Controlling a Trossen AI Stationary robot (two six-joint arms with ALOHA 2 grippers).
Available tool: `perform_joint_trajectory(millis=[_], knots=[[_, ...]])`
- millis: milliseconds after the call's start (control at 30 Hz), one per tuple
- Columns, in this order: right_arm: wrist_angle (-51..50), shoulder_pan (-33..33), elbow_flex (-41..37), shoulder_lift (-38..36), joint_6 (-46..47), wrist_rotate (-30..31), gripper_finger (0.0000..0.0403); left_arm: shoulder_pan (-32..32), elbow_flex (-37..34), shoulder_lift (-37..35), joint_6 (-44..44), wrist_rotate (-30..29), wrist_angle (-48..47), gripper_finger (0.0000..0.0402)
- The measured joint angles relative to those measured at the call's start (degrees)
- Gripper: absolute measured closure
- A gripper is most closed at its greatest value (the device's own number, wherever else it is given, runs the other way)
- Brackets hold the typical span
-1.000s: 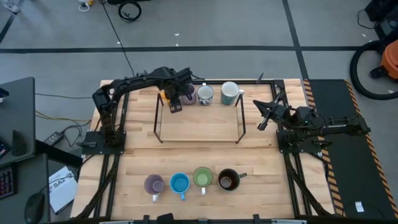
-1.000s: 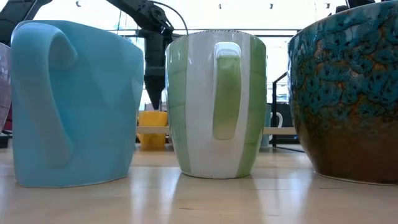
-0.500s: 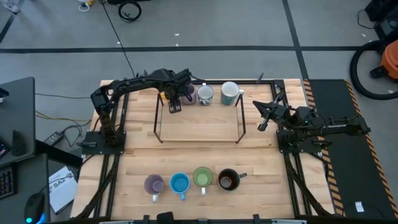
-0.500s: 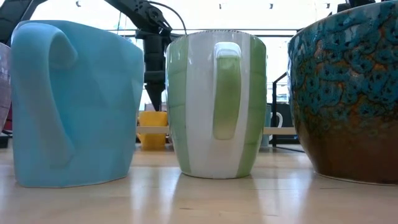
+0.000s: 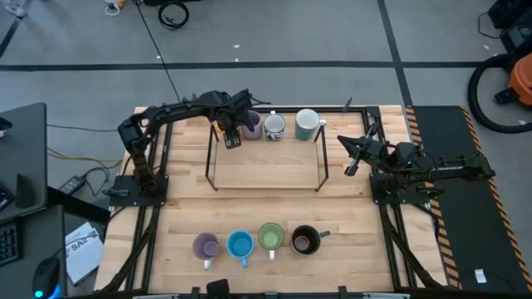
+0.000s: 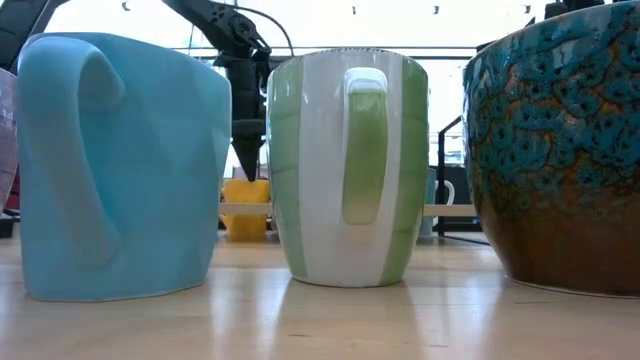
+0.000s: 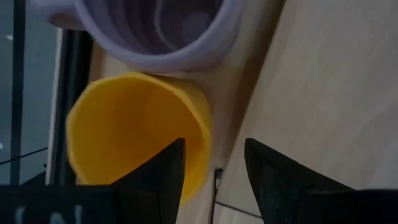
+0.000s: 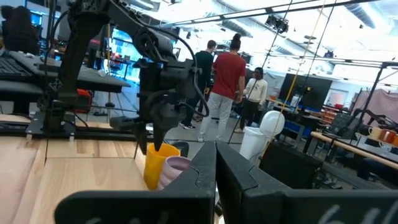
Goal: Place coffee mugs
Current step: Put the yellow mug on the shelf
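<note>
Four mugs stand upright in a row at the far side of the table: orange-yellow mug (image 5: 218,127) (image 7: 124,143), purple mug (image 5: 250,124) (image 7: 155,25), white patterned mug (image 5: 274,126), pale white-blue mug (image 5: 307,123). Near the front edge stand the lavender mug (image 5: 205,246), bright blue mug (image 5: 240,244) (image 6: 120,165), green mug (image 5: 270,237) (image 6: 345,165) and dark mug (image 5: 304,239) (image 6: 560,150). My left gripper (image 5: 230,137) (image 7: 214,146) hangs open just above the orange-yellow mug, pointing down. My right gripper (image 5: 347,162) (image 8: 216,155) waits shut at the table's right.
A black wire frame (image 5: 320,162) stands on the far half of the table, and the far row of mugs lines its far rail. Bare wood lies between the frame and the near row. People stand in the room beyond the table.
My left arm has drawn back slightly toward the table's left edge, its open gripper staying over the orange-yellow mug. The mugs have kept their places.
</note>
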Motion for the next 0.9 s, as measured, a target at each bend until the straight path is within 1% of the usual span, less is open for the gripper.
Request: perform_joint_trajectory(millis=[67,167,300,400,500,767,900], knots=[[0.00,0.01,0.00,0.00,0.00,0.01,0.0394,-0.04,-2.40,0.00,-0.06,-0.32,1.37,0.0230],[0.09,0.01,0.00,0.00,0.00,0.00,0.0394,-0.02,-4.57,0.00,-0.32,-3.50,3.81,0.0230],[0.61,0.01,0.00,-0.02,0.00,-0.02,0.0394,0.00,-4.68,0.00,-0.54,-4.72,4.72,0.0231],[0.65,0.01,0.00,0.00,-0.11,-0.04,0.0394,0.39,-4.68,0.00,-0.67,-4.07,4.58,0.0241],[0.70,0.01,0.00,0.00,-0.28,-0.07,0.0394,0.64,-4.68,0.00,-0.74,-3.19,4.56,0.0267],[0.76,0.01,0.00,0.00,-0.68,-0.08,0.0394,0.61,-4.64,0.00,-0.98,-2.97,4.52,0.0350],[0.76,0.01,0.00,0.00,-0.68,-0.09,0.0394,0.63,-4.62,-0.09,-1.61,-2.91,3.80,0.0375]])
